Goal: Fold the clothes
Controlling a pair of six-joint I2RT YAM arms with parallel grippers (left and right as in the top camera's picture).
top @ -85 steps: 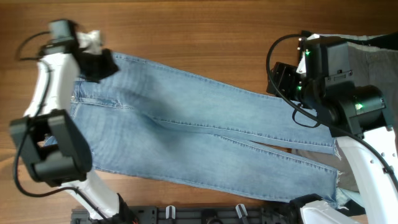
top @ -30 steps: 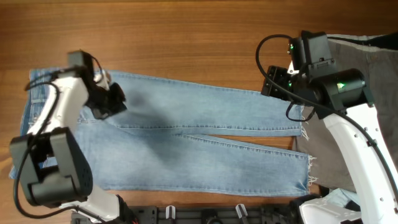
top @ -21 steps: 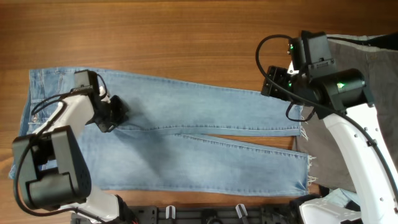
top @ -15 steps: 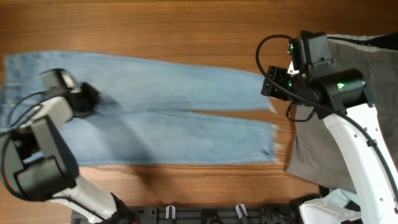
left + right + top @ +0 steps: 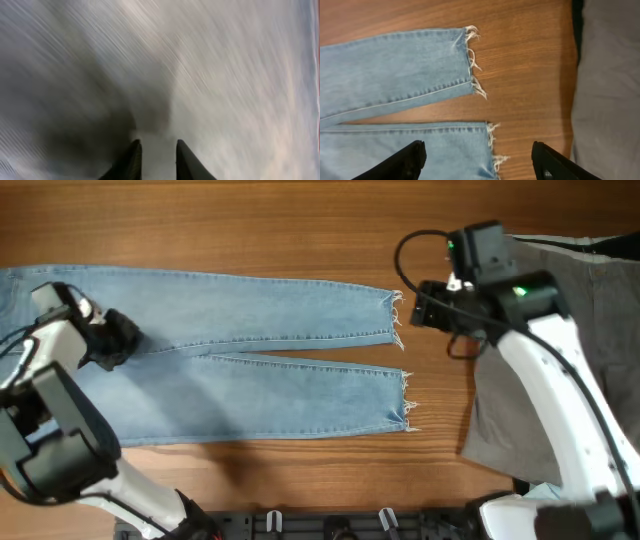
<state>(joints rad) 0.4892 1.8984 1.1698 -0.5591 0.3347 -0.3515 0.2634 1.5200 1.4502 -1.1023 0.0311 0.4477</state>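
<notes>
Overhead, the jeans [image 5: 270,370] lay flat, lengthwise from the left edge of the table [image 5: 300,220], hems [image 5: 398,320] facing the nearer right gripper [image 5: 412,307]. Left wrist: the left gripper [image 5: 156,146] had its fingers close together, and blur hid whether they pinched denim. Right wrist: jaws gaped wide above those hems.

surface: brown wood-grain table [image 5: 300,230] | right edge: grey cloth [image 5: 500,420] | near edge: black rail [image 5: 330,525]

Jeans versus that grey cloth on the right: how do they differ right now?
The jeans are light-blue denim; the grey cloth is plain grey. The jeans lie spread flat with frayed hems showing; the grey cloth is partly hidden by the right arm and cut off by the frame. Both rest on the wooden table, bare wood between them.
</notes>
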